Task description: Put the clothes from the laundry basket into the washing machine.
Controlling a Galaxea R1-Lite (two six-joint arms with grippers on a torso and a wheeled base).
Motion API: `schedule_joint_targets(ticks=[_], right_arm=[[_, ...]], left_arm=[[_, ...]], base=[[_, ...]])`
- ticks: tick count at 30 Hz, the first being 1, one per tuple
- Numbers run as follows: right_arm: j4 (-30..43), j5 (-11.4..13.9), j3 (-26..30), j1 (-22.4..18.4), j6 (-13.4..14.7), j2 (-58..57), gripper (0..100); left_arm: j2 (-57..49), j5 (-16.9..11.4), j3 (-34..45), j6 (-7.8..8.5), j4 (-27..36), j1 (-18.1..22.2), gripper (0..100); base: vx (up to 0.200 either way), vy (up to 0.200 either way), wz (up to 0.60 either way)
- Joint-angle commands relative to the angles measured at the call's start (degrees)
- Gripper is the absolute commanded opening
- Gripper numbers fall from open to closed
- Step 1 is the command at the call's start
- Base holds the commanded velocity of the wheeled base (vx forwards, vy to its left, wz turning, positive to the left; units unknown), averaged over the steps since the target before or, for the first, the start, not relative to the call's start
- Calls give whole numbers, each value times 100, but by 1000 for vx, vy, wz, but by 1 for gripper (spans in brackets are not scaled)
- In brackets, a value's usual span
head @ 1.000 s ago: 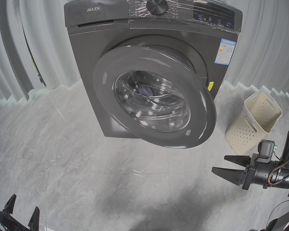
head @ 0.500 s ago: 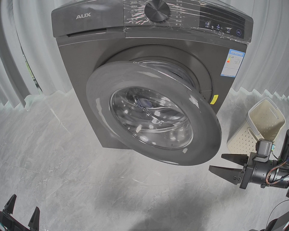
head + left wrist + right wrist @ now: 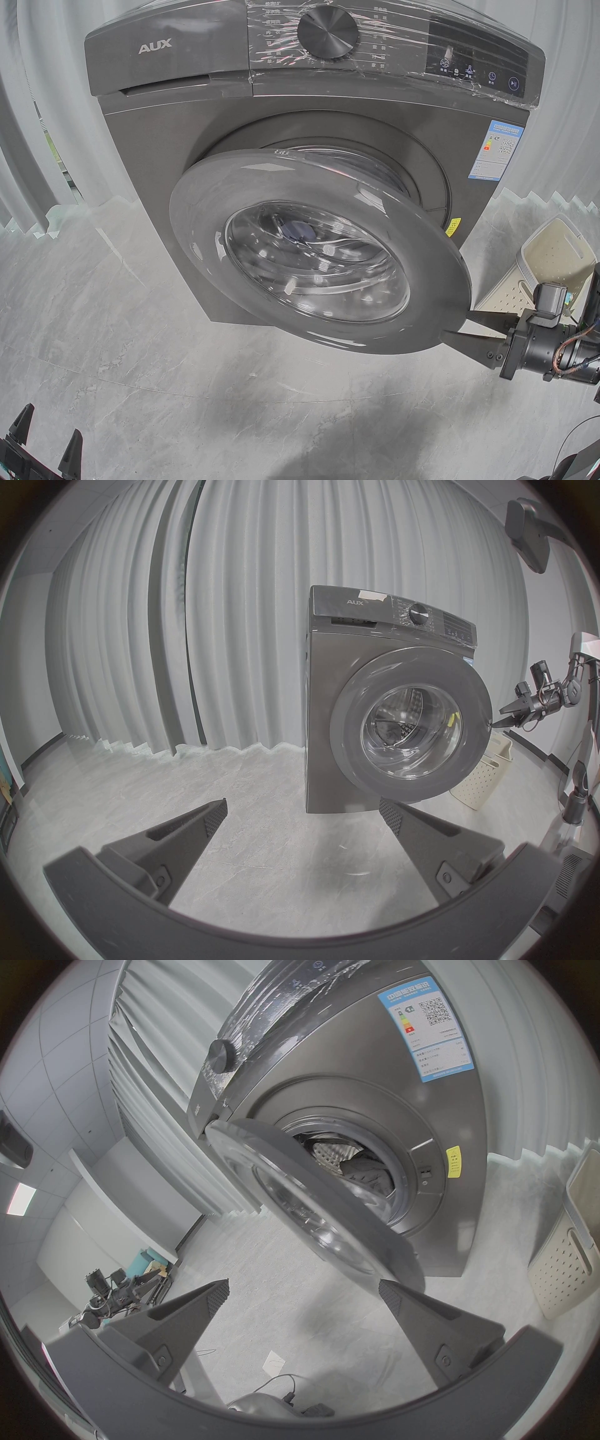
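Left claw (image 3: 50, 420) sits nearest, low and released, holding nothing, well apart from the washing machine (image 3: 169, 125). Right claw (image 3: 455, 326) is released too, fingers spread, its tips right at the free edge of the half-open door (image 3: 206, 206). Beyond the door, a dark garment (image 3: 369, 1172) lies in the drum. The laundry basket (image 3: 553, 256) stands on the floor beside the machine and looks empty. The load seems to be in, so the door is probably the step in hand. Press on the grey rim near the free edge, not the glass, follow the hinge's arc, and keep the fingers out of the closing gap.
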Motion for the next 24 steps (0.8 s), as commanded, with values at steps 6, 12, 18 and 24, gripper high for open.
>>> schedule_joint_targets(ticks=[6, 12, 18, 24], right_arm=[[-15, -14, -203, -320, -37, 56, 100], [-551, -23, -177, -320, -28, 364, 100], [-1334, -383, -185, -303, -10, 1058, 100], [-2494, -612, -185, -320, -10, 1621, 100]], left_arm=[[-64, -1, 84, 2, 2, 0, 100], [-64, -1, 84, 2, 2, 0, 100], [-64, -1, 84, 2, 2, 0, 100], [-64, -1, 84, -6, 2, 0, 100]], base=[[0, 0, 0], [0, 0, 0], [0, 0, 0], [0, 0, 0]])
